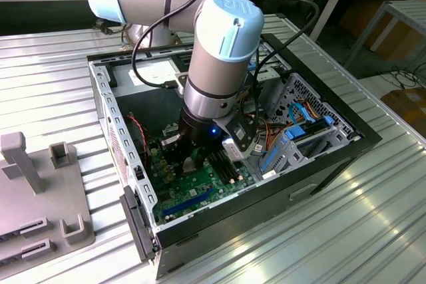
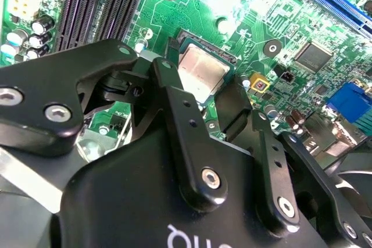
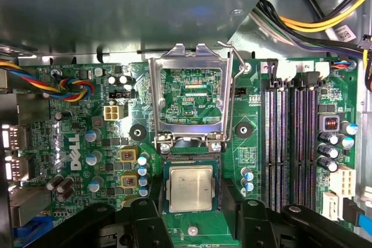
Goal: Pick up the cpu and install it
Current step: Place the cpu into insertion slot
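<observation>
**Entry: CPU installation, state as you had it**

1. Small flat square cpu (image 3: 189,188) with a plain silver-grey metal top: it was held flat at the metal-framed socket on the green motherboard (image 3: 75,117), in both wrist views.
2. Black two-fingered gripper (image 2: 202,88): your jaws stood closed on the chip, one black finger (image 2: 174,94) on each side of it. They gripped it, as far as the wrist views showed.
3. Hinged silver retaining frame (image 3: 189,53): it stood swung up and open, and its wire lever (image 3: 233,85) was unlatched beside it.
4. Open black computer case (image 1: 333,157): it lay on its side on the ribbed metal table (image 1: 53,78), with your arm reaching down into it.
5. Grey moulded fixture tray (image 1: 40,197): in the exterior view it sat at about eight o'clock from the case, well apart from it.

**Progress, by judgement:** the pick-up looked done, the seating not yet. The frame was not yet closed and the lever not yet latched, and the chip was still in the gripper.
</observation>
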`<state>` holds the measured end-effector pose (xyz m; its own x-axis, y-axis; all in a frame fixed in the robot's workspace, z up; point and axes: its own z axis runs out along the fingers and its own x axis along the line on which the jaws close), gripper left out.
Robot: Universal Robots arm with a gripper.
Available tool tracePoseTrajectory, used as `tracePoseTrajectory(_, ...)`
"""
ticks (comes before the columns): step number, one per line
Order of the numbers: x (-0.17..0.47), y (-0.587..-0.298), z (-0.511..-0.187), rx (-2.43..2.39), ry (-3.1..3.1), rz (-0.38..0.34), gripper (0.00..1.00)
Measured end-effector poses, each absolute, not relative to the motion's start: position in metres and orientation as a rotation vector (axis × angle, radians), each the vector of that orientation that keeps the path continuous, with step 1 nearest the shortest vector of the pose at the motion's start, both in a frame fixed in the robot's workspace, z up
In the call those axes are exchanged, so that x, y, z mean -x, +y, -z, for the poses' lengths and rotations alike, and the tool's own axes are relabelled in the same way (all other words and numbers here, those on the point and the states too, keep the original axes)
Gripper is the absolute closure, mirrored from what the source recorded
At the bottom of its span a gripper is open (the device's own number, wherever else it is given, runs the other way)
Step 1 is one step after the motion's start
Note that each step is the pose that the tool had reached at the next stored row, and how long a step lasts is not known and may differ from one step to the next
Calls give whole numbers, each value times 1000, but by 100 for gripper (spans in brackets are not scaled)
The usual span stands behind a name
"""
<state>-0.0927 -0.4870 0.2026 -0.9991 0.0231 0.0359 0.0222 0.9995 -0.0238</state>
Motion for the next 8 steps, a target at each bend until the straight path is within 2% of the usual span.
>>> tracePoseTrajectory(8,93,-487,-200,35,-3105,-36,49)
